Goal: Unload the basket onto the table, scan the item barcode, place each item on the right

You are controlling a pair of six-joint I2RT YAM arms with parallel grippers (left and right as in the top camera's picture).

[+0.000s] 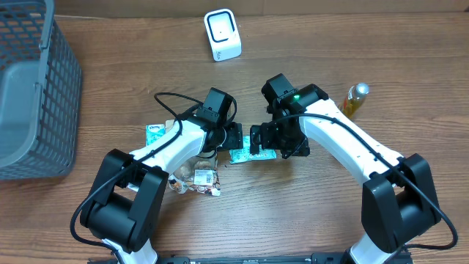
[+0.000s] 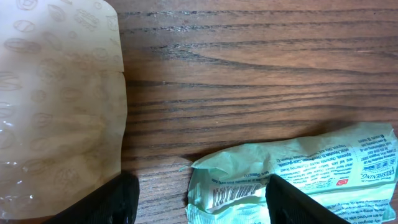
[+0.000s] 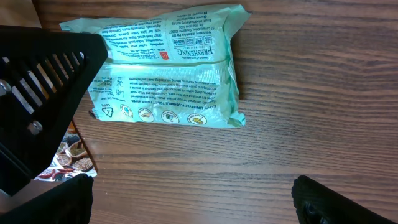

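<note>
1 each: green pk (image 1: pixel 253 155), scanner (image 1: pixel 222 34), bottle (image 1: pixel 355 99), basket (image 1: pixel 64 73).

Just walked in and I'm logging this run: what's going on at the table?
Both arms lean over a pale green wipes pack lying flat on the table. The left claw is open, astride the pack's barcode end; the right claw hangs wide open beside it, holding nothing. The white scanner stands apart at the table's far side.

We see a brown wood-grain table (image 2: pixel 249 74), matt w/ visible grain; pale green wipes pack (image 3: pixel 168 68) is crinkly plastic film, slight sheen; grey mesh basket (image 1: pixel 37 88) looks matt plastic.
</note>
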